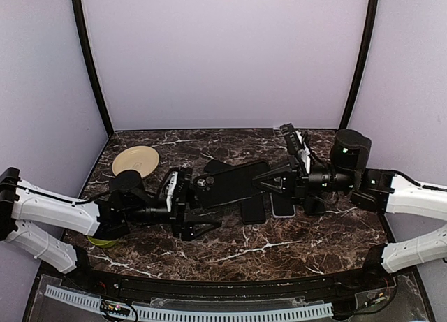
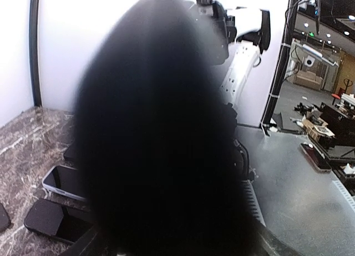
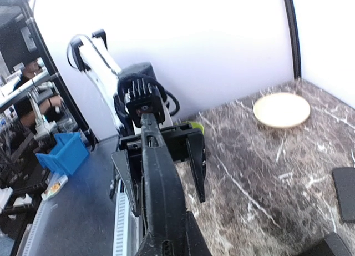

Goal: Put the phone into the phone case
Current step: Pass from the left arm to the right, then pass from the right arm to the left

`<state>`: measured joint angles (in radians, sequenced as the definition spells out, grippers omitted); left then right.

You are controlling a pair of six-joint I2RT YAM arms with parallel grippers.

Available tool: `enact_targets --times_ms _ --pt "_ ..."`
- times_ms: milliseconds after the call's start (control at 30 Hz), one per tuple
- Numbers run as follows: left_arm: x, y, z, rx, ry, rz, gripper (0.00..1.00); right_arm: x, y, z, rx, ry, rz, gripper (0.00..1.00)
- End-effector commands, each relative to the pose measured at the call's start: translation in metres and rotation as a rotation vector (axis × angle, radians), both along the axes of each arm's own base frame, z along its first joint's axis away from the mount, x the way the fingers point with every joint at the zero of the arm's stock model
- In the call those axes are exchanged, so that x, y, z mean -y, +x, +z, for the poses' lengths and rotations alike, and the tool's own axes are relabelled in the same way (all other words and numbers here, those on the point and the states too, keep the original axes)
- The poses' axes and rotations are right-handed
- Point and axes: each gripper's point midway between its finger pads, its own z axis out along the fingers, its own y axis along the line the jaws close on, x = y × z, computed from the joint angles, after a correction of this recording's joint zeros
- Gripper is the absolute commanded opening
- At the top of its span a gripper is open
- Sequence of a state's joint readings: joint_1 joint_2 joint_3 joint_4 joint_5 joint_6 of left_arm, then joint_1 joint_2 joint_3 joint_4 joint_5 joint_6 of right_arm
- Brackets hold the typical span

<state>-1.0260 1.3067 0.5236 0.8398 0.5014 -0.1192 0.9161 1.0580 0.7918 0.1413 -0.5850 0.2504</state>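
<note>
A black phone case hangs above the table's middle, between my two grippers. My right gripper is shut on its right end. In the right wrist view the case runs edge-on away from the camera. My left gripper is open around the case's left end. Its fingers stand spread: one lies against the case, the other is apart from it. The left wrist view is mostly blocked by the dark blurred case. A black phone and a white-rimmed phone lie on the table below.
A yellow plate sits at the back left. It also shows in the right wrist view. A green object lies under the left arm. Another black flat item lies behind the case. Walls close the table's back and sides.
</note>
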Motion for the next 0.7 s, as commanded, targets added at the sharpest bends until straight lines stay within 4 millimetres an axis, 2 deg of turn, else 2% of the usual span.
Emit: enact_targets --times_ms 0,167,333,533,667 --pt "-0.017 -0.002 0.045 0.059 -0.17 0.049 0.75 0.009 -0.005 0.06 0.092 0.341 -0.031 0.0" --pt "-0.03 -0.005 0.068 0.098 -0.242 0.078 0.78 0.016 0.003 0.06 0.088 0.438 -0.117 0.0" --pt "-0.034 0.004 0.075 0.054 -0.272 0.134 0.78 0.01 0.003 0.057 0.084 0.47 -0.143 0.0" --pt "-0.032 0.005 0.08 -0.026 -0.288 0.12 0.62 -0.009 -0.001 0.042 0.075 0.416 -0.112 0.0" --pt "-0.034 0.006 0.083 -0.037 -0.308 0.13 0.58 -0.014 -0.002 0.034 0.066 0.385 -0.096 0.0"
